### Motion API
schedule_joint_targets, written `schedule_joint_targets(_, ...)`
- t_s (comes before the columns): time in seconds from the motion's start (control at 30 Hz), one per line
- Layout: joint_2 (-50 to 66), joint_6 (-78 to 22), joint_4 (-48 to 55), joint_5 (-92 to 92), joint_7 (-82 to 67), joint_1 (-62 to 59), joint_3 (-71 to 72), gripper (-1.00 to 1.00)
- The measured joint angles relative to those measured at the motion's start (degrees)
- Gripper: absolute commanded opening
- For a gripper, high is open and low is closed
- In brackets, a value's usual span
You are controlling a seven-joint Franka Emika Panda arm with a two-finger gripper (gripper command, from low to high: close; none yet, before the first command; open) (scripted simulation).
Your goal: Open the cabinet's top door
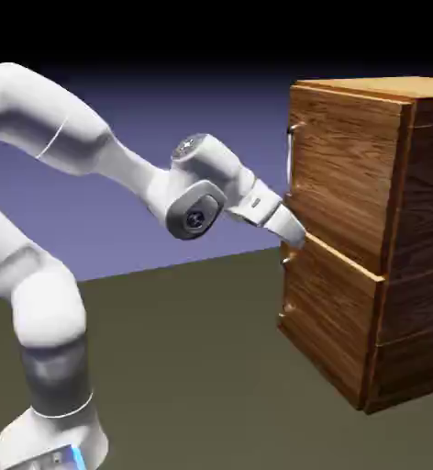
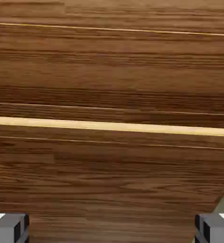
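My gripper (image 1: pixel 294 231), jaws spread wide and empty, noses the seam low on the top door (image 1: pixel 344 165) at the frame's right, so I judge I'm mid-approach and must climb to its silver handle (image 1: pixel 291 151).

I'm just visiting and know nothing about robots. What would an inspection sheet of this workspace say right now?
Surface: dark olive table, bare where it shows.
Job's things: wooden cabinet stands at the right; its top door looks shut, with a thin silver handle at its left edge; a shorter lower panel sits beneath.
Clutter: nothing seen.
Grippers: one gripper, open and holding nothing, close to the cabinet front near the seam between the panels, below the handle; the hand view shows its fingertips wide apart before wood grain.
Cables: nothing seen.
Surroundings: plain blue-violet backdrop, dark at the top.
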Motion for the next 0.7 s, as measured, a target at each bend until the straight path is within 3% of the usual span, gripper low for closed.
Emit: schedule_joint_targets(0.7, -25.70, -8.63, 8.08, 52.34, -18.08, -25.58, 28.12, 0.00)
